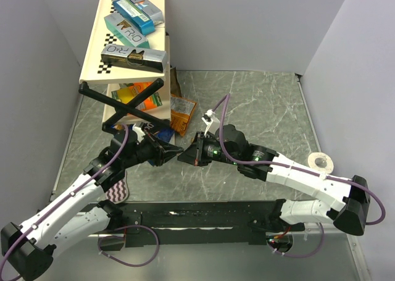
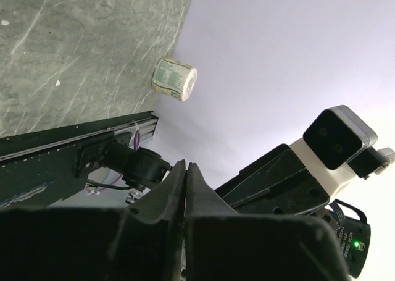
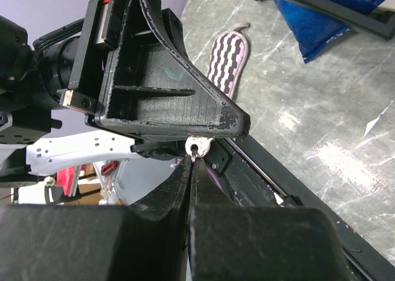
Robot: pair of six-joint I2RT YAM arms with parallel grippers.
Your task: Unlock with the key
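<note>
Slippage is the chief danger. The right pincer (image 3: pixel 192 165) is closed on the key (image 3: pixel 199 147), and only a small pale metal bit with a dark hole shows past its fingertips, so the hold looks thin. That bit sits right under the left pincer (image 3: pixel 179 102), touching it or nearly so. A push to the left with the two arms slightly out of line could twist the key in the grip or knock it free onto the surface (image 1: pixel 265 108). The left pincer is closed too, its fingers pressed together, and no view shows anything between them. Whatever the key must enter is hidden, so any misalignment could not be judged from here.

The key is held in the air above the middle of the surface, between the two arms. Its long axis seems to follow the right pincer's fingers, running right to left. Which end leads, I cannot tell.
</note>
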